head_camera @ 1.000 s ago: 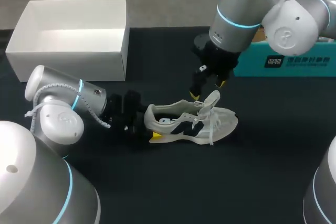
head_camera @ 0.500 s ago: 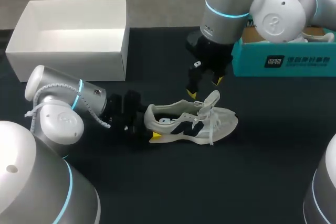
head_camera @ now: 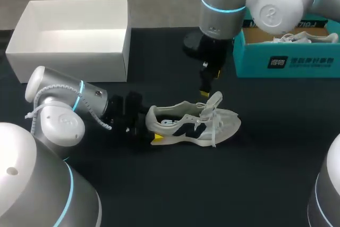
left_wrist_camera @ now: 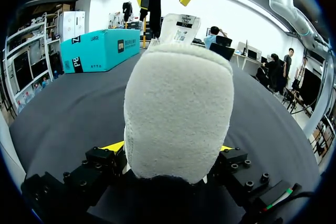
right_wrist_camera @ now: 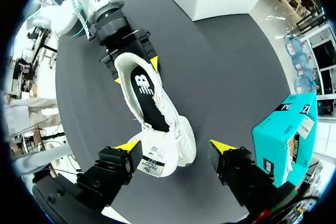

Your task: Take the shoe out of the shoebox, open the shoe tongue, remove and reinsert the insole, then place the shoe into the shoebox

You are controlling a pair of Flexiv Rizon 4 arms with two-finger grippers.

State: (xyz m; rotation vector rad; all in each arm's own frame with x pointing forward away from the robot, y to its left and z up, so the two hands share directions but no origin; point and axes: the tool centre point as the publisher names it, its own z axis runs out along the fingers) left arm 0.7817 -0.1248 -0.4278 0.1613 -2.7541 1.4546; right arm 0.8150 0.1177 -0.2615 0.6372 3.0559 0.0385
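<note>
The right arm has shifted slightly above the shoe (head_camera: 191,123), uncovering more of the teal shoebox (head_camera: 297,62). The right gripper (head_camera: 206,84) now hangs above the raised tongue (head_camera: 214,99), fingers spread wide, one to either side of the tongue in the right wrist view.

Surface: a black table (head_camera: 265,158). The shoe rests on it near the middle, heel toward the left arm. The left gripper (head_camera: 150,127) pinches the heel from both sides. The dark insole (right_wrist_camera: 144,90) lies inside the shoe.

Containers: a white open box (head_camera: 69,59) stands at the back left, well apart from the shoe. The teal shoebox stands at the back right and holds a second white shoe (head_camera: 300,38).
</note>
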